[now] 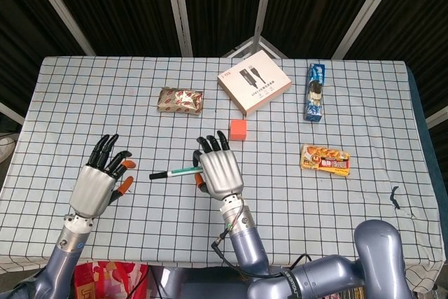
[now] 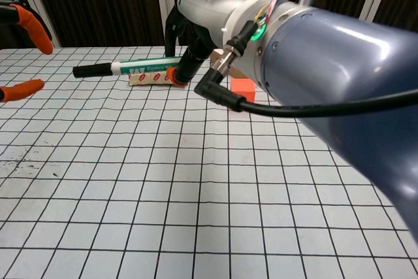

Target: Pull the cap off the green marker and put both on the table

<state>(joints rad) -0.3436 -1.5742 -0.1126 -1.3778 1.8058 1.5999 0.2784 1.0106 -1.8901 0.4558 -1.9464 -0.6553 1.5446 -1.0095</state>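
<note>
The right hand [image 1: 218, 173] pinches the green marker [image 1: 183, 170] up off the table [image 1: 350, 201], its black cap [image 2: 91, 70] (probably snug) pointing at the left hand [image 1: 96, 187], whose spread fingers hold nothing; the marker looks light, stiff and slippery, so grab that cap.

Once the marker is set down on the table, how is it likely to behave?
The marker is a slim round barrel, so it may roll on the flat table. It looks stiff and light: the right hand holds it level by one end.
</note>
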